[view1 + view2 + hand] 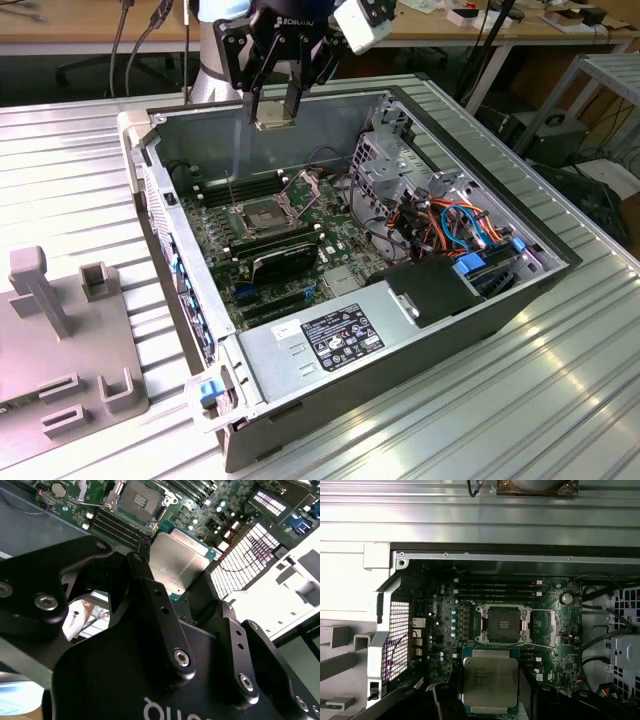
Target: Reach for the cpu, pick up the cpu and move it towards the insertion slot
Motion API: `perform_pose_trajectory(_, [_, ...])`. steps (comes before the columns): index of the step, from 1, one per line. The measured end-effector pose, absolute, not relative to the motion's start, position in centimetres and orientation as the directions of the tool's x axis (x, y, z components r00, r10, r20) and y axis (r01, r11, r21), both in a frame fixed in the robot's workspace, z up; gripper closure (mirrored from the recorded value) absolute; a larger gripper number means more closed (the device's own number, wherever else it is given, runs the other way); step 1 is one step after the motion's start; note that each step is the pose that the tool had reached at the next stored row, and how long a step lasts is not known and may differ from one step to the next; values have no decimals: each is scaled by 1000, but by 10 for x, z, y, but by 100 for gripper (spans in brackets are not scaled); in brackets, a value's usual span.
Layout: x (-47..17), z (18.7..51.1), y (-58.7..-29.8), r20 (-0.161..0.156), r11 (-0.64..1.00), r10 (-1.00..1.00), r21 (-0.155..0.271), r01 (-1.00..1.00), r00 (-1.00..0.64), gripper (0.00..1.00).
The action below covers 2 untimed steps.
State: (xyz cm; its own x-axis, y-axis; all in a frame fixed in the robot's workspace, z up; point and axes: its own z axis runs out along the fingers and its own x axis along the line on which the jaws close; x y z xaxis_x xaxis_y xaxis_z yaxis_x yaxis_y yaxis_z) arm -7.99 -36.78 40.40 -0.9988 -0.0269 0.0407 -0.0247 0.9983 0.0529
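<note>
A robot arm's gripper [274, 100] hangs above the open computer case [480, 300] on a ribbed metal worktop [560, 400], its fingers [150, 595] about half open around the cpu [273, 118], which it carries clear of the motherboard [300, 240]. In the exterior view the chip sits high over the board, near the case's far wall and well above the insertion slot [262, 217]. In the first wrist view the cpu [490, 681] lies just beside the open socket [502, 624], not yet over it.

The chip looks thin, stiff and light, a flat plate with a silvery-tan metal lid on a green carrier edge. Its smooth lid would probably be slippery, and the contact face and the pins in the socket are likely fragile, so the two opposite side edges appear the sound place to take hold, which is where the fingers seem to bear in the second wrist view, with the cpu [179, 562] pinched between them and its broad face unobstructed.

The part is close to square, so it has hardly any long axis; what counts is the flat face. In the first wrist view its lid faces the camera and its edges run roughly parallel to the socket frame. In the exterior view it appears to hang roughly level under the fingers, though any slight tilt cannot be judged. The socket's retaining frame [555, 625] stands swung open beside it, with the thin wire lever [540, 611] raised.
</note>
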Motion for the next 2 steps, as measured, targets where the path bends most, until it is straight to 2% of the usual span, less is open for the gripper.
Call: perform_pose_trajectory(2, [-80,404,-368,41,998,-27,53,-25,-999,46])
